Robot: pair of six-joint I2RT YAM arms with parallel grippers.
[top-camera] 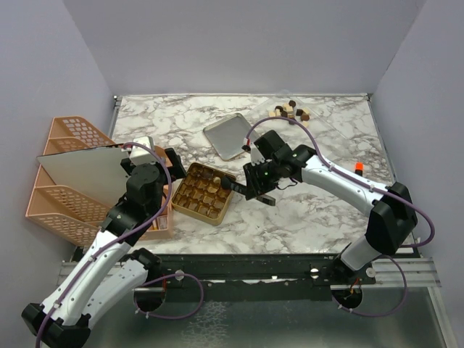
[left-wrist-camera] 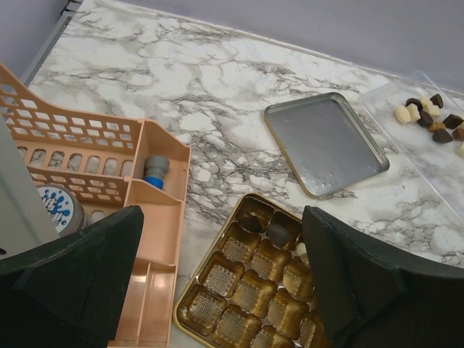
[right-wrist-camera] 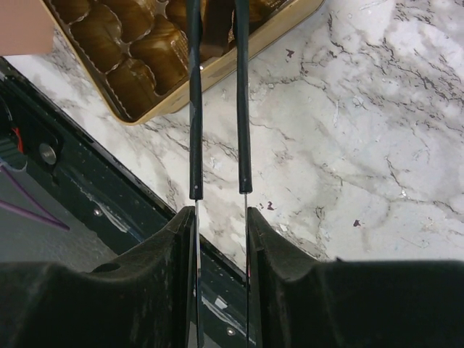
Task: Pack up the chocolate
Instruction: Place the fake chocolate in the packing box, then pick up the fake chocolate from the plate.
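A robot lab; the left arm [top-camera: 109,254] and right arm [top-camera: 341,181] sit on a metal rail [top-camera: 254,270] by the table [top-camera: 319,217]; plain walls [top-camera: 239,43] box it in; purple wires [top-camera: 190,290] loop about.

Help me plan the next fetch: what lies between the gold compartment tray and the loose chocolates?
A shallow silver tray lies between the gold compartment tray and the loose chocolates, touching neither; the left wrist view shows it best.

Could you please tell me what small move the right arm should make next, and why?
Probably raise the right end effector straight up, clear of the tray. Its long fingers reach over the tray's right side, most compartments look bare, and a pile of chocolate waits at the table's far right.
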